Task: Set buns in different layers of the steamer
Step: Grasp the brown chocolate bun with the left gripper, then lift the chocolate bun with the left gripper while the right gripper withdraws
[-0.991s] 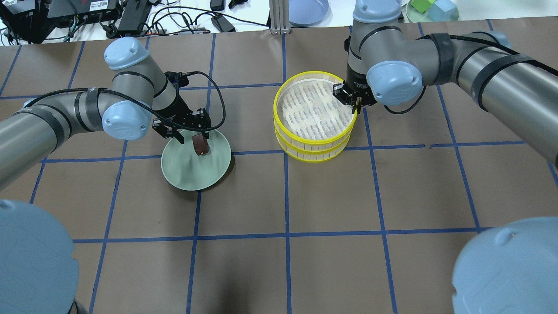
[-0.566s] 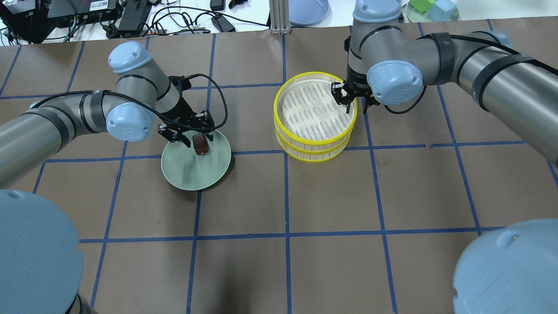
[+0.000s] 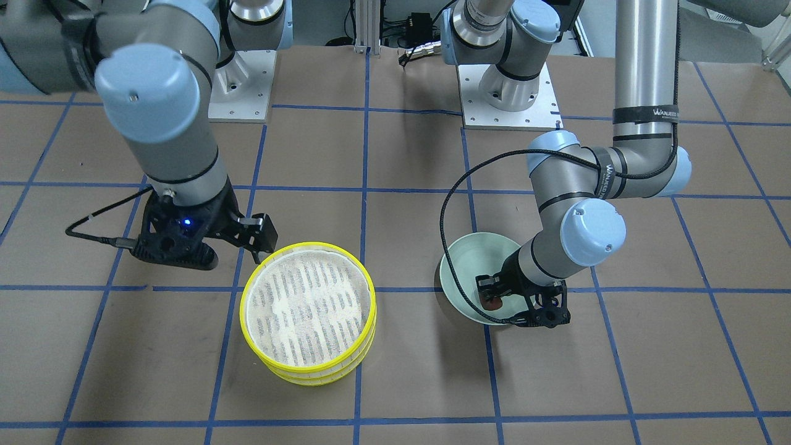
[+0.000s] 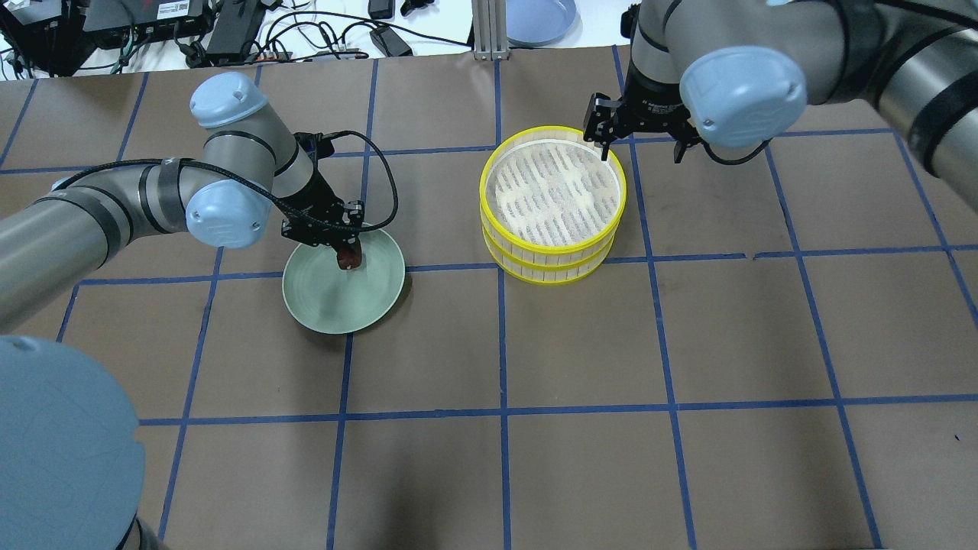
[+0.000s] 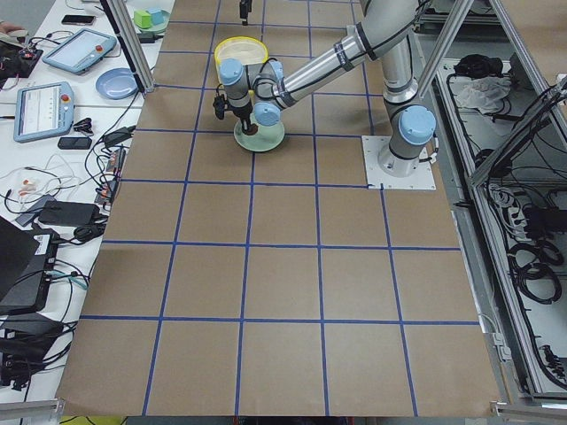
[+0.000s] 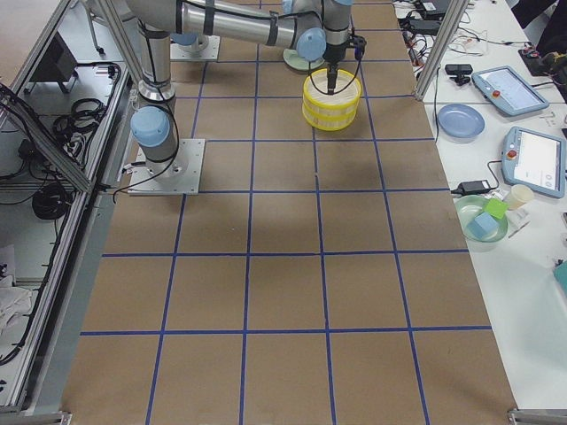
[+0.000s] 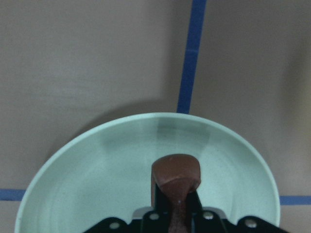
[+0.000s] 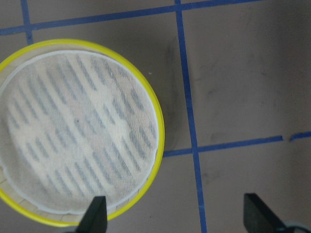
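Note:
The steamer is two stacked yellow-rimmed trays; the top white liner is bare. My right gripper is open and empty, raised over the steamer's far right edge; in the right wrist view its fingertips stand wide apart beside the rim. My left gripper is shut on the dark reddish-brown bun just over the pale green plate. The left wrist view shows the bun pinched between the fingers above the plate. The cream-white bun shows in no view.
Beyond the table's far edge are cables and power bricks, a blue plate and a green dish of blocks. The arm bases stand on the robot's side. Blue tape lines grid the brown table.
My right gripper let go of the steamer rim, opened and rose away toward the far side. My left gripper closed on the brown bun on the plate.

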